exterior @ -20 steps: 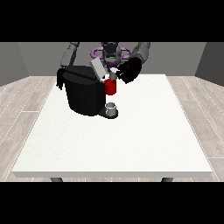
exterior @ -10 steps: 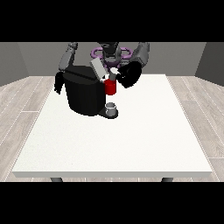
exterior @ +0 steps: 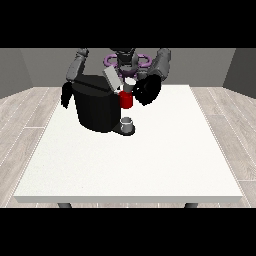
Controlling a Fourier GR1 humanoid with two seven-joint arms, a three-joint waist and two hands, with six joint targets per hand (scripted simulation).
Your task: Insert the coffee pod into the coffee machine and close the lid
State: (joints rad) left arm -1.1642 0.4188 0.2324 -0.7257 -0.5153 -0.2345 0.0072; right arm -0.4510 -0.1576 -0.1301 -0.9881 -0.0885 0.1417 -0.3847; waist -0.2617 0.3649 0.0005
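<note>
Fingers of my robot hand at the view's right (exterior: 146, 91) sit just right of the coffee machine (exterior: 97, 104), above centre frame; whether they curl I cannot tell; the white-topped coffee pod (exterior: 129, 83) shows touching its left edge, over the red part (exterior: 126, 100). Compared with a second ago this robot hand has edged down a little; I judge insertion under way; the lid (exterior: 112, 79) stands tilted open, closing still undone. My other robot hand (exterior: 65, 95) hangs beside the machine's left wall; the table (exterior: 150, 160) spreads below.
</note>
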